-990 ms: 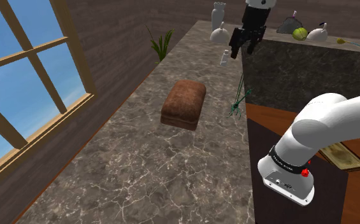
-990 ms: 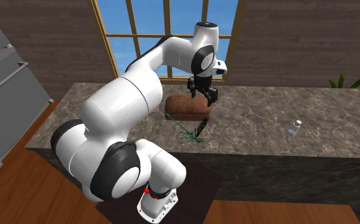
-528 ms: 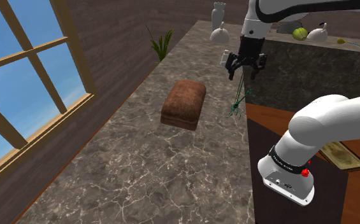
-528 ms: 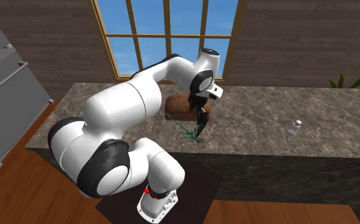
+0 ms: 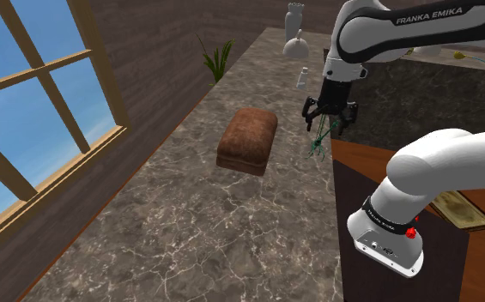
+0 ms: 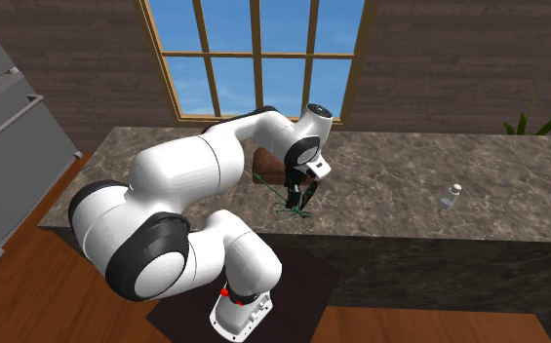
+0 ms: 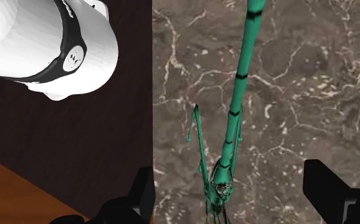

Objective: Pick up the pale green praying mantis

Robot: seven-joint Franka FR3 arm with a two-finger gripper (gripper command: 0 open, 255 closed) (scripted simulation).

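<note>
Claw (image 7: 230, 183) open, straddling grn mantis (image 7: 242, 76), no contact.

**Stone counter and what lies on it**

A dark veined stone counter (image 5: 172, 232) carries a brown loaf (image 5: 247, 140) near its middle. In the shoulder view, a green mantis (image 5: 319, 137) lies at its right edge. A small bottle (image 5: 301, 77) stands farther along.

Arm (image 5: 442, 167) was glossy white, with rounded links and dark grey joints. White "FRANKA EMIKA" lettering (image 5: 429, 15) ran along one link. The lowest link carried a black band (image 5: 384, 225) and a red button (image 5: 411, 232). The end effector (image 5: 330, 123) was all black, with two blocky fingers.
</note>
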